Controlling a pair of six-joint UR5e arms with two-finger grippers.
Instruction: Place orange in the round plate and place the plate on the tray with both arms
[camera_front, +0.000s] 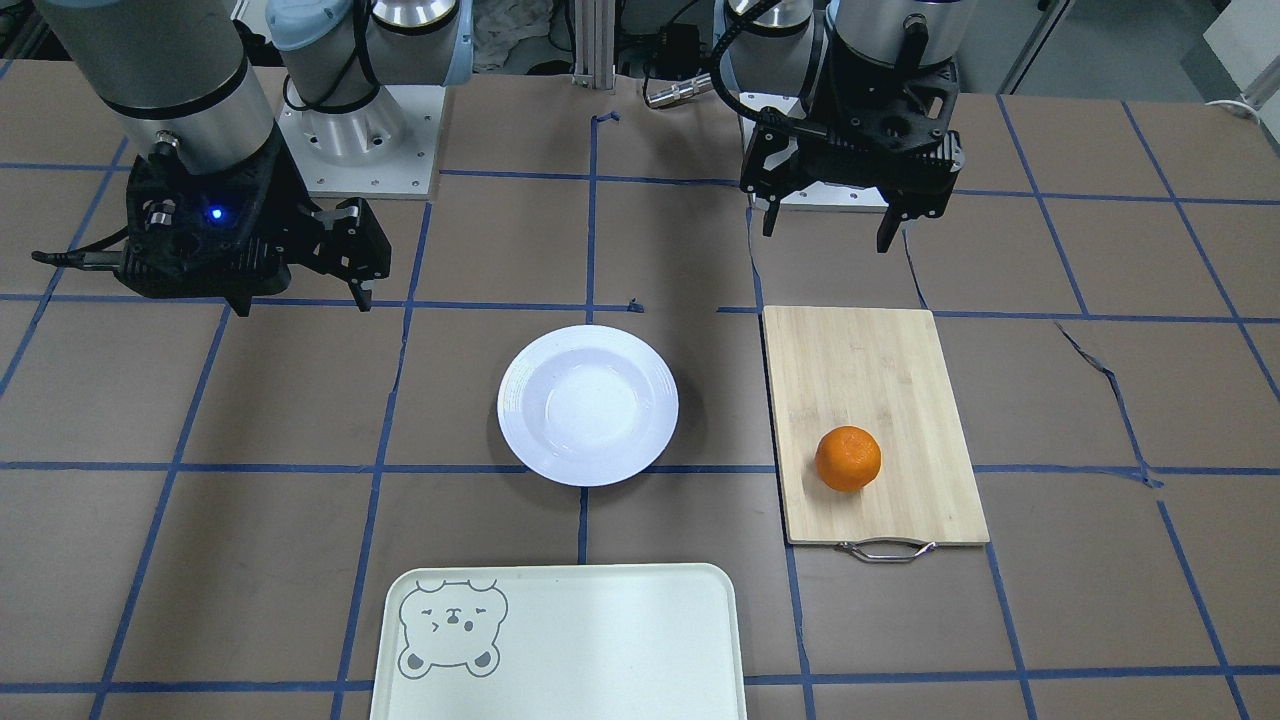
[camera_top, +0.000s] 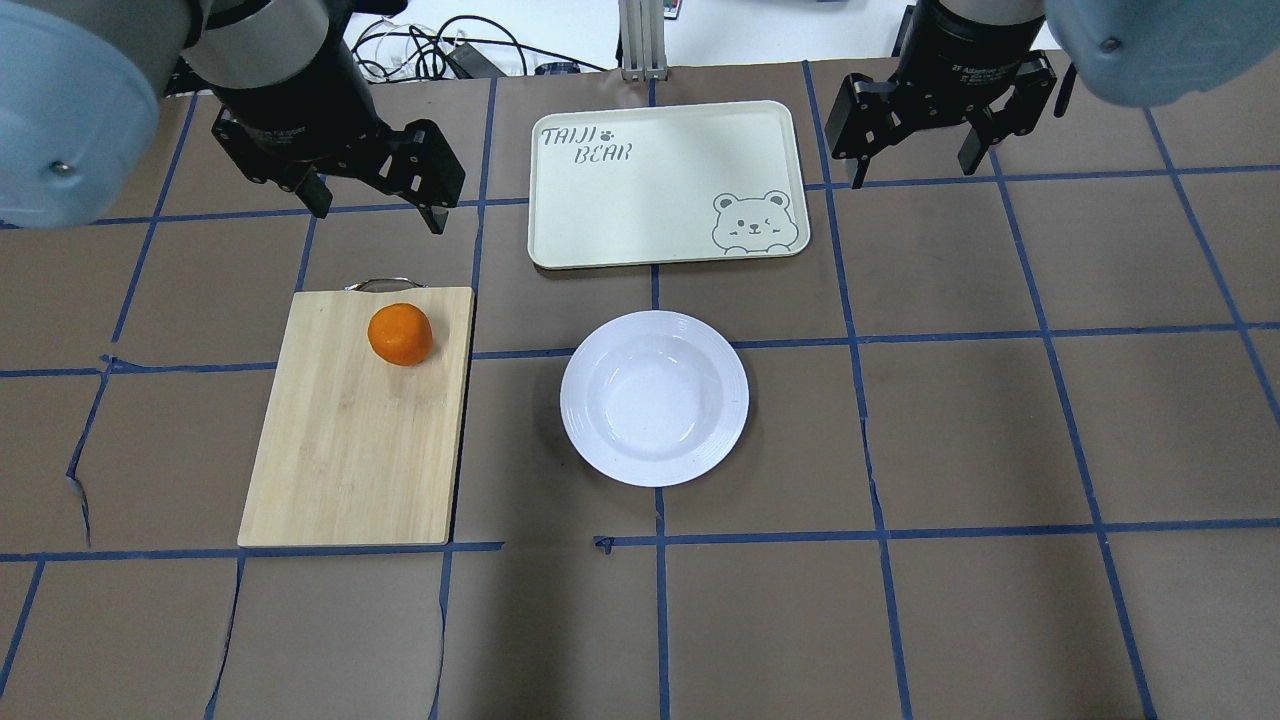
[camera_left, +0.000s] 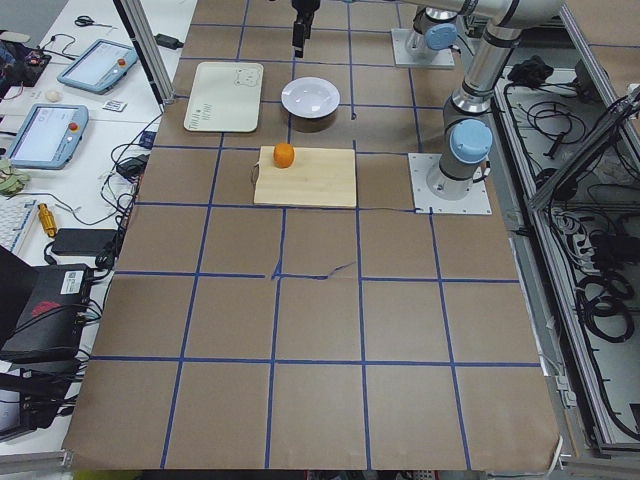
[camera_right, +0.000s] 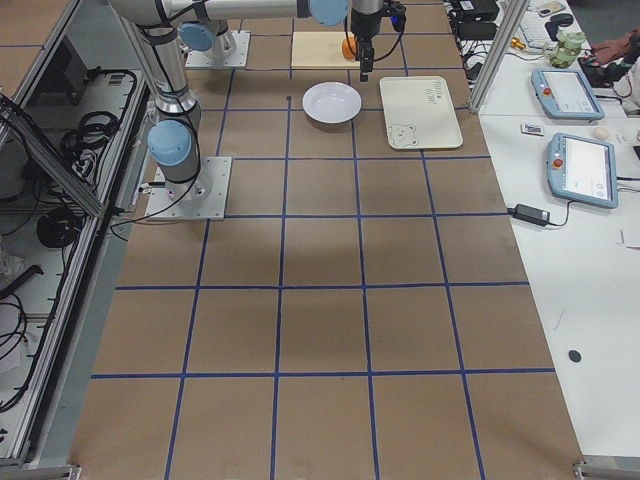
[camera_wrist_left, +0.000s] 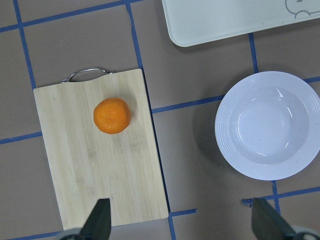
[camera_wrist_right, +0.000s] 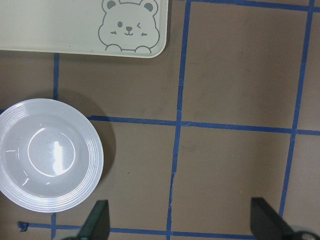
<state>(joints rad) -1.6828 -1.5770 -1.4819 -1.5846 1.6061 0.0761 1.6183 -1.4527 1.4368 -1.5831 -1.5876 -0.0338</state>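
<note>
The orange (camera_front: 848, 458) (camera_top: 400, 334) lies on a bamboo cutting board (camera_top: 350, 450), near its handle end. The round plate (camera_front: 520, 400) (camera_top: 582, 400), white and empty, sits mid-table. The tray (camera_front: 600, 640) (camera_top: 640, 190), cream-green with a bear face, lies beyond the plate, with nothing on it. My left gripper (camera_front: 828, 236) (camera_top: 378, 215) hangs open in the air above the board's side of the table, holding nothing. My right gripper (camera_front: 300, 305) (camera_top: 914, 172) is open too, up beside the tray's right end. The left wrist view shows the orange (camera_wrist_left: 112, 115) and plate (camera_wrist_left: 225, 125) below.
Brown paper with blue tape lines covers the table (camera_top: 900, 600). The board's metal handle (camera_top: 378, 285) points toward the tray side. The arm bases (camera_front: 360, 130) stand at the robot's edge. Tablets and cables lie on a side bench (camera_right: 575, 130).
</note>
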